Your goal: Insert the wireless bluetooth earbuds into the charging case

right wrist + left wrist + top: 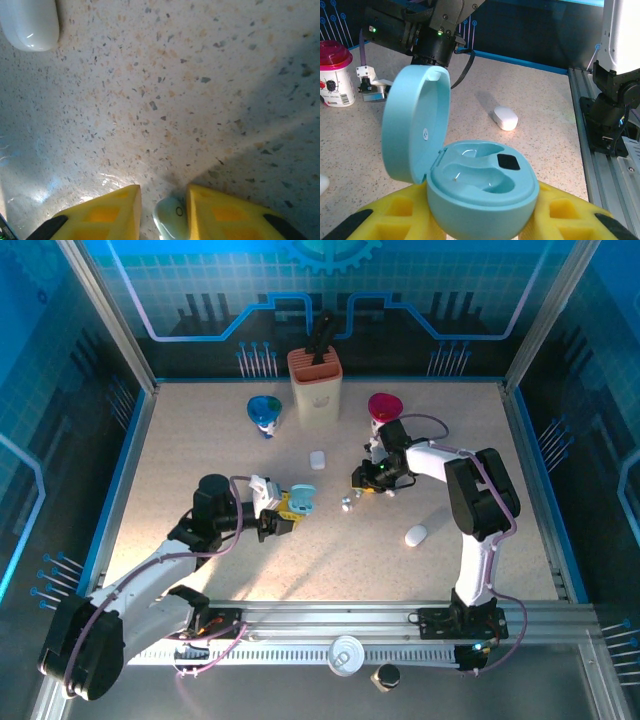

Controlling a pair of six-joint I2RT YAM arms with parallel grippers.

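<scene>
The left claw (479, 222) grips the open blue case (480, 182), whose wells look empty. The right claw (163, 215), narrow, straddles an earbud (170, 226) on the counter (175, 100). The pickup is under way: next it likely must pinch, lift, and carry the earbud to the case.

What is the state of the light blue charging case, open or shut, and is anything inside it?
Open and empty: the charging case has its lid standing upright, and both wells are bare.
</scene>
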